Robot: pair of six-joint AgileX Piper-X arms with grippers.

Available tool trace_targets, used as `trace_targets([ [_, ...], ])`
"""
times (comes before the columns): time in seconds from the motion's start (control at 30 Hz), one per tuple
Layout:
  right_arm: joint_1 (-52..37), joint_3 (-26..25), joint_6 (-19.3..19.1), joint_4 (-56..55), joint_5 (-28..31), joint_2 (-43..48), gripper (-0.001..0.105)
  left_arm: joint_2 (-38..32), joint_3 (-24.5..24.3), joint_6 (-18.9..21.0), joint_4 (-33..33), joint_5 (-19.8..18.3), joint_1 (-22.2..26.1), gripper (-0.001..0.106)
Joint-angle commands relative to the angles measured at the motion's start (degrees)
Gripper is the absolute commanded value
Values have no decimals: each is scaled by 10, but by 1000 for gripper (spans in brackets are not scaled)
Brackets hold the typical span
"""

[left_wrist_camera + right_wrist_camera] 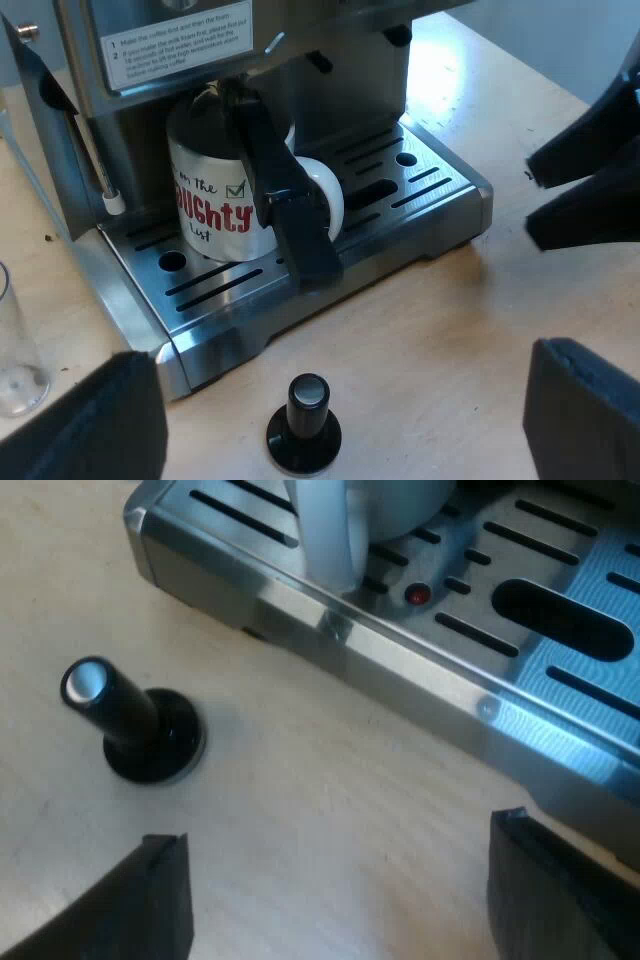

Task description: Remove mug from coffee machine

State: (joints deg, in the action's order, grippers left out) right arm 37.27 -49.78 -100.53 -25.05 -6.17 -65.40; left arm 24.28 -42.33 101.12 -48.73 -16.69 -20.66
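Nothing is done yet: the mug (210, 215) sits on the drip tray (430, 185), handle toward four o'clock, while the left gripper (345, 365) and right gripper (338, 830) gape wide, empty.

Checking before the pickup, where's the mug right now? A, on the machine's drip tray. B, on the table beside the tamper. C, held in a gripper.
A: the mug stands on the drip tray behind the holder's dark handle, while the tamper stands apart on the table.
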Motion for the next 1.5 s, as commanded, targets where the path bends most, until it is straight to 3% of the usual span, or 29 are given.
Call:
trace_targets([
  [0.03, 0, -7, 17, 41, 0, -25, 63, 0, -5, 2, 2, -3, -2, 77],
  [0.27, 24, -7, 16, 113, 2, -86, 63, 0, -5, 2, -2, -3, -2, 77],
  [0.47, 74, -7, 18, 216, 114, -139, 63, 0, -5, 2, -2, -3, -2, 77],
  [0.63, 89, -7, 18, 265, 149, -161, 63, 0, -5, 2, -2, -3, -2, 77],
  [0.67, 93, -7, 40, 324, 167, -189, 63, 0, -5, 2, -2, -3, -2, 77],
  [0.77, 92, -7, 62, 359, 174, -210, 63, 0, -5, 2, -2, -3, -2, 77],
  [1.1, 92, -7, 62, 479, 212, -275, 63, 0, -5, 2, -2, -3, -2, 77],
  [1.5, 90, -7, 54, 532, 223, -307, 62, 0, -5, 2, -2, -3, -2, 77],
])
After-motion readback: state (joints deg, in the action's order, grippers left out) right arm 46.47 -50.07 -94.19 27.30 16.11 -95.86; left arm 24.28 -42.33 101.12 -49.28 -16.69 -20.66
